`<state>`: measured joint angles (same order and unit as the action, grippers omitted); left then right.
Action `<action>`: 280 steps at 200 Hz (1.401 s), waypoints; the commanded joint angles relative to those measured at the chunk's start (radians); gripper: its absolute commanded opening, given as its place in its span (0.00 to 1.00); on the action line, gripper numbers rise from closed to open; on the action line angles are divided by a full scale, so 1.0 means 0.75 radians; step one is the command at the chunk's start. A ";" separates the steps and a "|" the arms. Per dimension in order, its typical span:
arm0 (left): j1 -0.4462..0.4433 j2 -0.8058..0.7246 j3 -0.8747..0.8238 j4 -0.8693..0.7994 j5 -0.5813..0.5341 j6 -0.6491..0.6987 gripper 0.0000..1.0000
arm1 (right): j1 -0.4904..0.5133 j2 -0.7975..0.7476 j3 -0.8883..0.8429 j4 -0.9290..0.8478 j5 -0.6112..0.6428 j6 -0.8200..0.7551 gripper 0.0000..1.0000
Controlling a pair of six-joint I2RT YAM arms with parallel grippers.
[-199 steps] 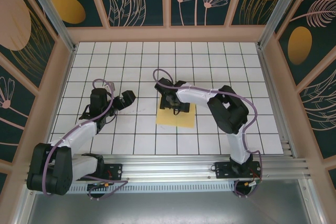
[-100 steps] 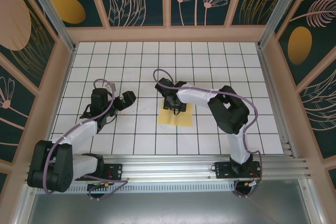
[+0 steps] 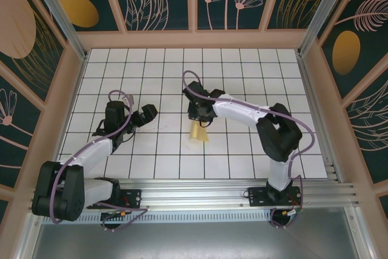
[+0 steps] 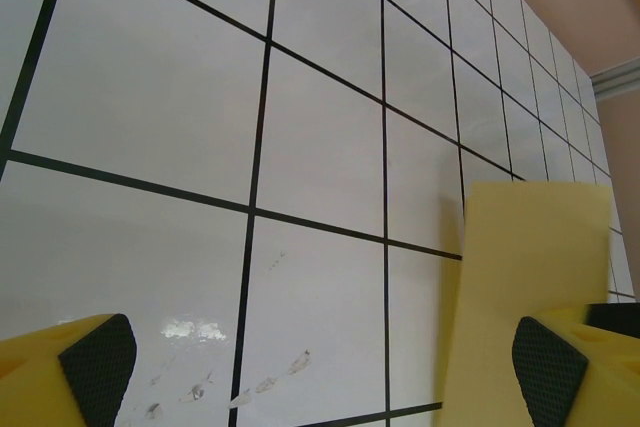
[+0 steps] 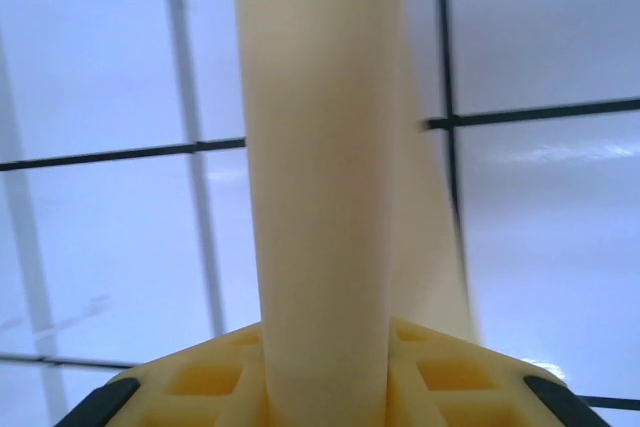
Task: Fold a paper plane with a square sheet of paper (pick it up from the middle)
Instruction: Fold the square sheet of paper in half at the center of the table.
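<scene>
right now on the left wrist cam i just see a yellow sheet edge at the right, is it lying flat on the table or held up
Observer: Held up. The top view shows the right hand pinching the square sheet of paper, which droops from it bunched and narrow.
Operator: flat in the grip or bent
Observer: Bent. The right wrist view shows it rising from between the fingers as a rounded fold.

Overhead view looks down from behind — wrist views hug the table (image 4: 320, 147), sharing the sheet (image 4: 530, 247).
</scene>
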<state>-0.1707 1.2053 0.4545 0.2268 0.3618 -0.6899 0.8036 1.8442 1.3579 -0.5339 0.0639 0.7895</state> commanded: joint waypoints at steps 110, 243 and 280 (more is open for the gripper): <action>-0.029 0.031 0.013 0.212 0.311 -0.191 0.98 | -0.296 -0.176 -0.599 0.737 -0.672 0.008 0.37; -0.403 0.346 0.286 0.172 0.133 -0.217 0.90 | -0.396 -0.245 -0.690 0.526 -0.442 -0.175 0.71; -0.438 0.405 0.335 0.148 0.101 -0.228 0.86 | -0.394 -0.247 -0.673 0.446 -0.460 -0.242 0.73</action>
<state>-0.4839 1.4876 0.6689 0.3424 0.4622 -0.8509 0.5121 1.6840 0.8543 -0.1005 -0.3042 0.6636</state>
